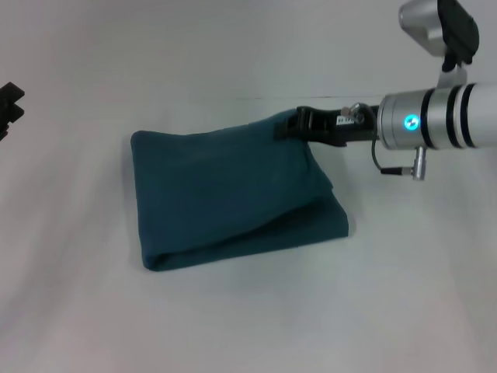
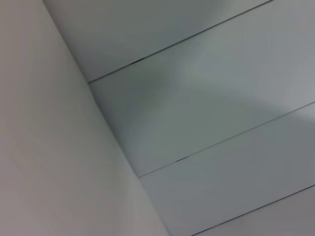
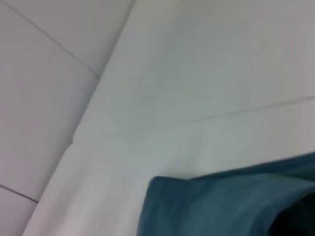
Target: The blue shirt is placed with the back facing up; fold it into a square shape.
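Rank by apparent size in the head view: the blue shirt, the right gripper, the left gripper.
1. blue shirt, folded on the table.
2. right gripper, at its far right corner.
3. left gripper, only partly in view, so unsure.

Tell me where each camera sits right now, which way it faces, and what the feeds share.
Head view: on the head, looking forward and down at the blue shirt folded on the white table; right claw at the shirt's far right corner, left claw at the left edge.
Left wrist view: on the left wrist, facing only pale panels with seams; no robot parts visible.
Right wrist view: on the right wrist, facing the table and the shirt's edge.
Shared: head and right wrist both show the shirt.
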Action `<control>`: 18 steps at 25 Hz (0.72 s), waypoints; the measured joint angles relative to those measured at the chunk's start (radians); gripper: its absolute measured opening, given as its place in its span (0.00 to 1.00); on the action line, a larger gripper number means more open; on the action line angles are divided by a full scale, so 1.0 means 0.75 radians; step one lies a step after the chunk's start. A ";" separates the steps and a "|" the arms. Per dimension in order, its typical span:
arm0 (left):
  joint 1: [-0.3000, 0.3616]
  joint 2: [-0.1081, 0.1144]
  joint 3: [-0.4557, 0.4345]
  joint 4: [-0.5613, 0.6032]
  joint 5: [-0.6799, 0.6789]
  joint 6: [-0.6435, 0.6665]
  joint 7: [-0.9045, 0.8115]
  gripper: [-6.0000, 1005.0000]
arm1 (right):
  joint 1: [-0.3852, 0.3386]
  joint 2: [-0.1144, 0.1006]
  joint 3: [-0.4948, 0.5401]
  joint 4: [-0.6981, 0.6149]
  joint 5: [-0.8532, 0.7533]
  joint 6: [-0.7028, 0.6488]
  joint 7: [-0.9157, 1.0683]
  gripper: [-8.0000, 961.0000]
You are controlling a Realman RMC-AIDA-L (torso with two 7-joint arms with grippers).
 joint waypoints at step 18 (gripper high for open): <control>0.000 -0.001 0.000 0.000 -0.006 -0.011 0.000 0.37 | 0.025 -0.014 -0.004 0.088 -0.156 0.089 0.086 0.18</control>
